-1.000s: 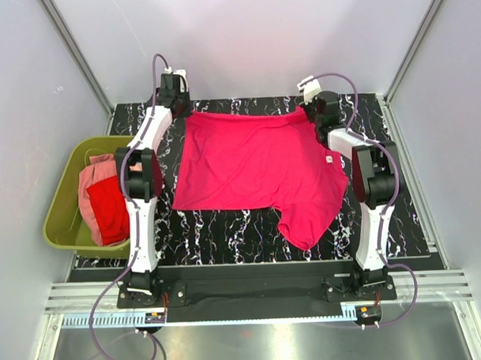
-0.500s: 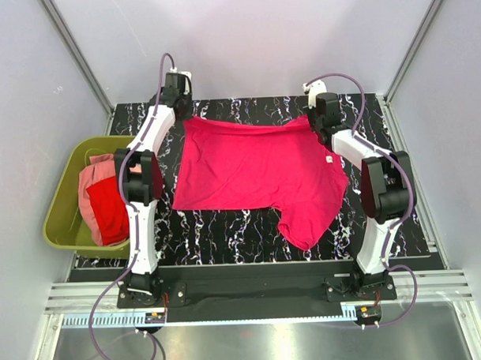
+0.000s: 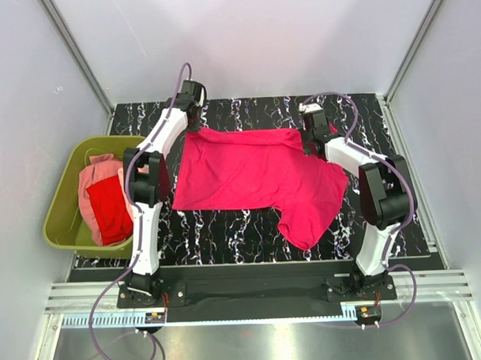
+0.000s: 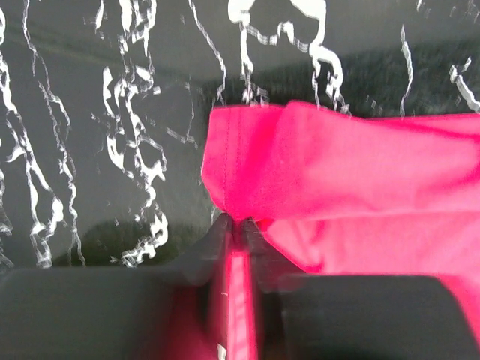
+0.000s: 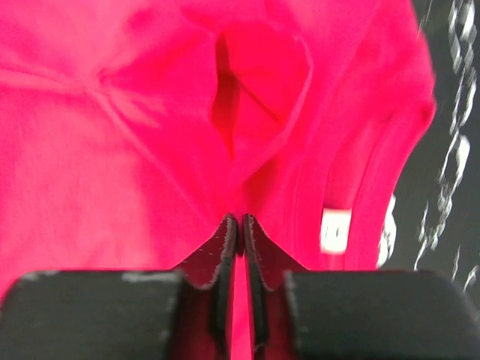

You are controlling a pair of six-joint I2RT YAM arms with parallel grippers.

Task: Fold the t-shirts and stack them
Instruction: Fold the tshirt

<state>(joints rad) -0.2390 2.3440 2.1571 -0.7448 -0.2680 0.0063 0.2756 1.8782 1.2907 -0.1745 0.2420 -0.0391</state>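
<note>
A bright magenta-pink t-shirt [image 3: 256, 175] lies spread on the black marbled table, one sleeve hanging toward the near right. My left gripper [image 3: 194, 128] is opening at its far left corner; the left wrist view shows the hem [image 4: 247, 161] between the jaws [image 4: 240, 225]. My right gripper [image 3: 308, 134] is shut on the far right edge, cloth bunched at the fingertips [image 5: 240, 225], a white label [image 5: 334, 230] beside them. A red t-shirt [image 3: 109, 210] and a pale salmon-pink one [image 3: 93, 181] lie in the tub.
An olive-green plastic tub [image 3: 63, 200] stands at the table's left edge. White walls and metal rails close in the back and sides. Bare black marbled table [image 3: 227, 236] shows in front of the shirt.
Both grippers have moved toward me, pulling the shirt's far edge with them; that edge now lies nearer and the shirt looks shorter front to back.
</note>
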